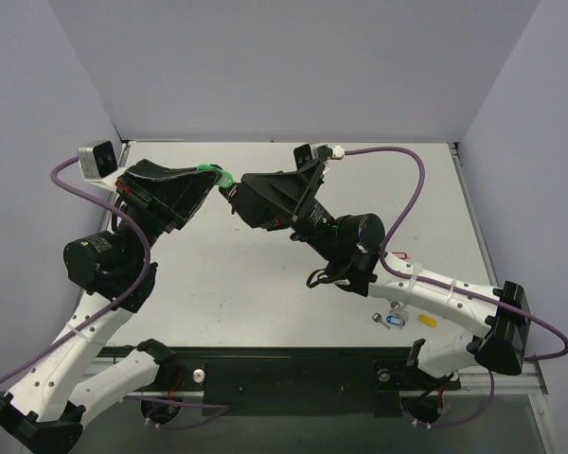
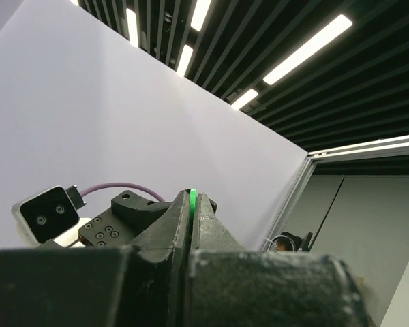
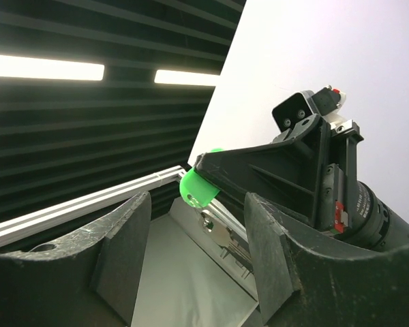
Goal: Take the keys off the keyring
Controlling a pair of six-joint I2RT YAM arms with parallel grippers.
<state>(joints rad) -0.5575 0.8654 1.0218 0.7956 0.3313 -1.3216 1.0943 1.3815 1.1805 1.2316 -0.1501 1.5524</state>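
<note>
Up in the middle of the top view the two arms meet nose to nose above the table [image 1: 265, 284]. The left gripper [image 1: 208, 180] is clenched on the green key [image 1: 214, 173]. From its own wrist only a thin green sliver [image 2: 191, 199] shows between the pressed black fingers [image 2: 165, 235], which cover the rest of the head. The right gripper [image 1: 230, 193] sits just beside it with its fingers [image 3: 126, 245] part open, holding nothing. Between them, in the right wrist view, the green head [image 3: 194, 187] juts from the left gripper's tip, and the silver key [image 3: 218, 235] hangs just below it. The keyring joining them is too fine to make out. From above the grippers hide the silver key. At lower right, by the right arm, lie a small blue and silver piece [image 1: 395, 320] and a yellow piece [image 1: 426, 322].
</note>
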